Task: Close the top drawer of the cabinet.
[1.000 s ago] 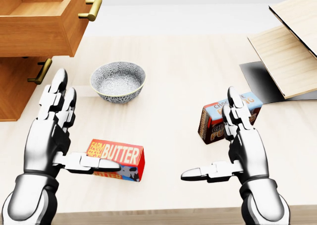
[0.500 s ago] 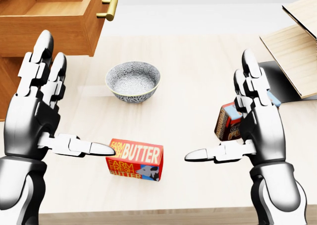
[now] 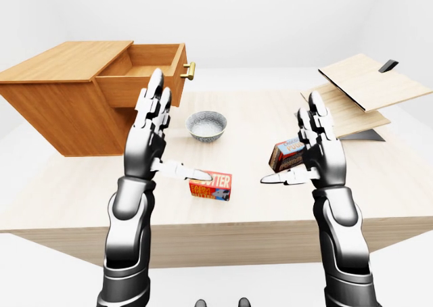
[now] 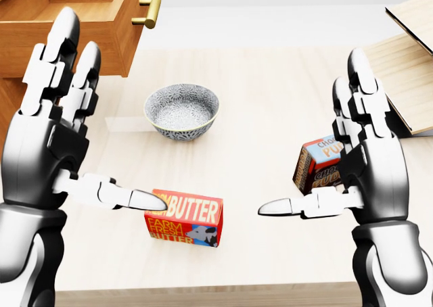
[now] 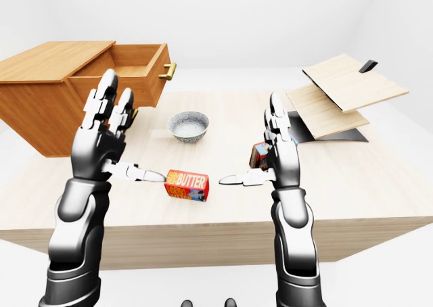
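The wooden cabinet [image 3: 51, 97] stands at the left of the table. Its top drawer [image 3: 145, 74] is pulled out, with a brass handle [image 3: 190, 69] on its face. In the head view the drawer [image 4: 74, 23] is at the top left. My left hand [image 4: 57, 141] is open, fingers up, below the drawer and apart from it. My right hand [image 4: 358, 161] is open and empty at the right, held above the table.
A patterned bowl [image 4: 181, 111] sits mid-table. A red butter box [image 4: 184, 217] lies between my hands. A chocolate pudding box [image 4: 318, 161] stands behind my right hand. Tilted wooden boards [image 3: 358, 90] lie at the right. The table edge [image 3: 223, 219] is near me.
Both hands have risen slightly and look larger in the head view. Compared with one second ago, the view has shifted so the things sit further right.
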